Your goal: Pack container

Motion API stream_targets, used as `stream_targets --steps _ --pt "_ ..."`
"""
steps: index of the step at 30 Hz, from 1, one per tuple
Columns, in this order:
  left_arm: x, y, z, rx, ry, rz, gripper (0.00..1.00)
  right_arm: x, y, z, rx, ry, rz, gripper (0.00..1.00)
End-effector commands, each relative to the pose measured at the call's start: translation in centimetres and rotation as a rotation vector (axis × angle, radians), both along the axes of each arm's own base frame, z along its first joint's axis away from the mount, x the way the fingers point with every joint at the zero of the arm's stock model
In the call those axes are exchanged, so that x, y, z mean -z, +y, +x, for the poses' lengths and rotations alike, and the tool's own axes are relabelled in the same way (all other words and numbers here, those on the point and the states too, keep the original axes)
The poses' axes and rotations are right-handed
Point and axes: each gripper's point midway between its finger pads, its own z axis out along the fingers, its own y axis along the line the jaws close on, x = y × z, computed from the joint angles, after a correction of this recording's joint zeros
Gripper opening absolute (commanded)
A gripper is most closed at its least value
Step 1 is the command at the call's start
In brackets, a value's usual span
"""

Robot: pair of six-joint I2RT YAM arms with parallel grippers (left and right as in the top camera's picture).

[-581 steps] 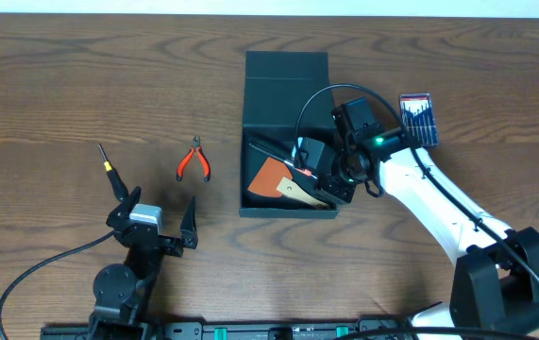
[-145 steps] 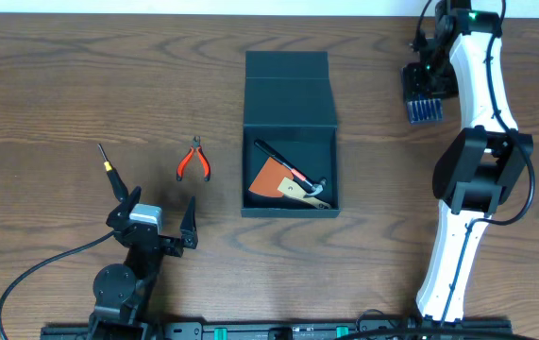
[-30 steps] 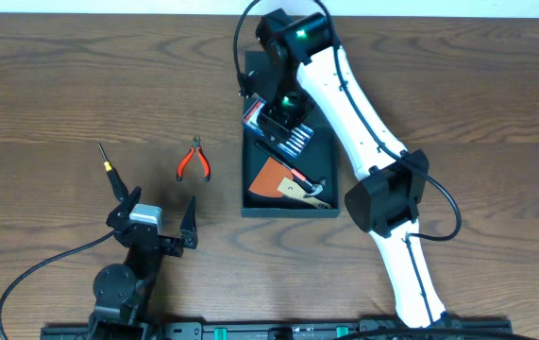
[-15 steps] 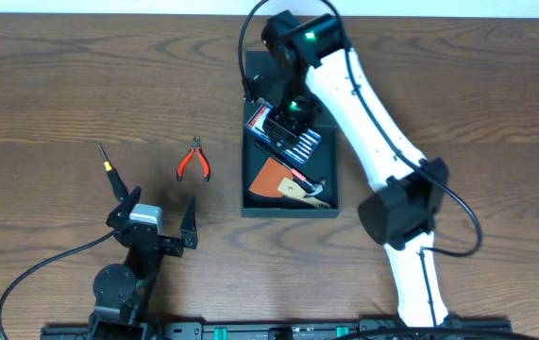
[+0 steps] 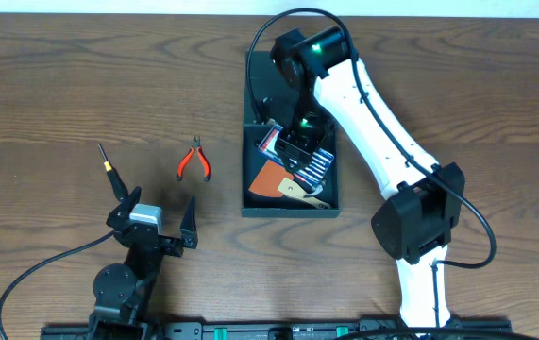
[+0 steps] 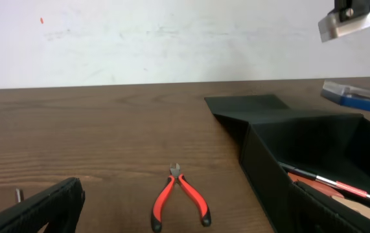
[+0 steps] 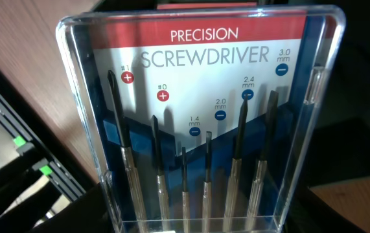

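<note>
**Overhead.** My right claw pinches the screwdriver set and holds it over the open container. The container sits mid-worktop with its lid folded back. I cannot tell whether the set touches the contents. A small hammer and an orange-brown sheet lie inside. The pliers and a loose screwdriver lie outside, left of the container. My left claw is spread wide and empty.

**Left wrist.** The pliers rest on dark wood grain, apart from the container. A pale wall stands behind.

**Right wrist.** The set fills the frame, with six drivers in a clear case. My fingers are not clearly visible.

**Judgement.** Packing is partly done. Releasing the set, packing the two loose tools and closing the lid remain.
</note>
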Motion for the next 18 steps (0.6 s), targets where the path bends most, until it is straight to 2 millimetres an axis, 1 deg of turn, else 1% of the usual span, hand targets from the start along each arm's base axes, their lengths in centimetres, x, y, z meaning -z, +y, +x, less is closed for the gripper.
stream_targets --steps 1,5,11,18 --pt "1.5 -0.5 -0.2 0.027 0.047 0.002 0.99 -0.4 -0.1 -0.2 -0.035 -0.01 0.021 0.4" --pt "1.5 -0.5 -0.2 0.027 0.047 0.002 0.98 -0.4 0.0 0.0 -0.046 -0.018 0.031 0.4" --pt "1.5 -0.5 -0.2 0.027 0.047 0.002 0.98 -0.3 0.3 0.9 -0.038 -0.051 0.049 0.4" --pt "1.5 -0.5 -0.2 0.027 0.047 0.002 0.99 -0.2 0.5 1.5 -0.041 -0.075 0.062 0.41"
